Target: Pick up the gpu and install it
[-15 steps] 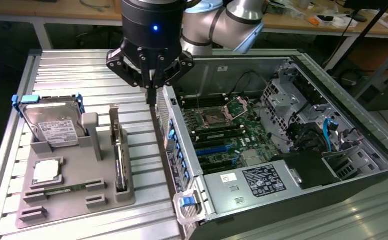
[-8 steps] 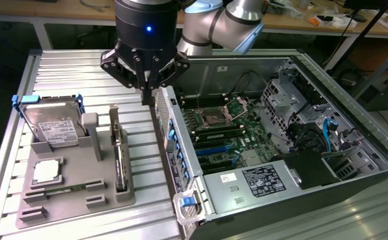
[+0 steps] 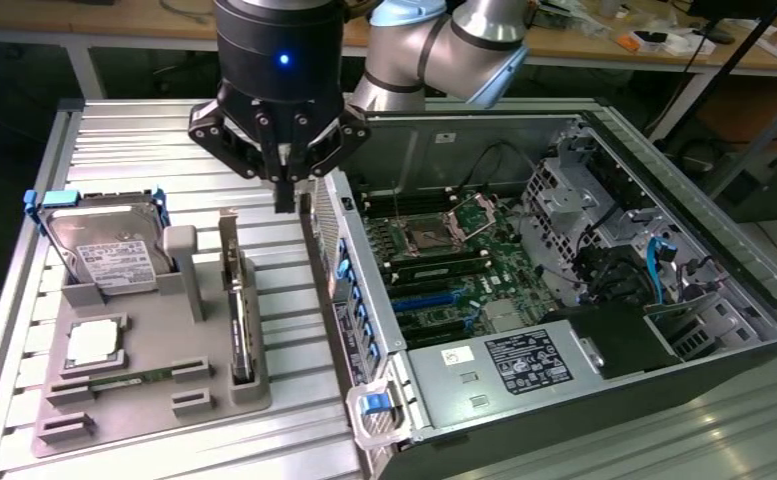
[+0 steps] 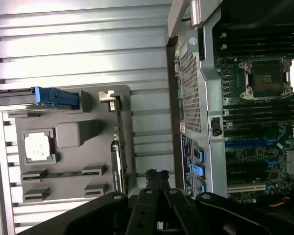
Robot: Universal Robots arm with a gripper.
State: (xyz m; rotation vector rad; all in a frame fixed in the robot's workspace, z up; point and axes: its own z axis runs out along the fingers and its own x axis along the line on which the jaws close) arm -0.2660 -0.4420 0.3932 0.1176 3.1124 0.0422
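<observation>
The gpu (image 3: 237, 300) stands on edge in a slot of the grey holder (image 3: 161, 395), its silver bracket end pointing up and away. In the wrist view the gpu (image 4: 118, 147) appears as a thin strip along the holder's (image 4: 71, 164) side. My gripper (image 3: 283, 200) hangs shut and empty above the table, between the holder and the open computer case (image 3: 402, 420). It sits a little to the right of the gpu, close to the case wall. From the wrist, the closed gripper (image 4: 157, 175) lies between the gpu and the case's rear panel (image 4: 191, 88).
A hard drive with blue rails (image 3: 105, 250), a processor chip (image 3: 95, 343) and a memory stick (image 3: 128, 380) also sit in the holder. The case lies open with the motherboard (image 3: 455, 260) and its blue slots exposed. The ribbed metal table (image 3: 135, 130) extends around the holder.
</observation>
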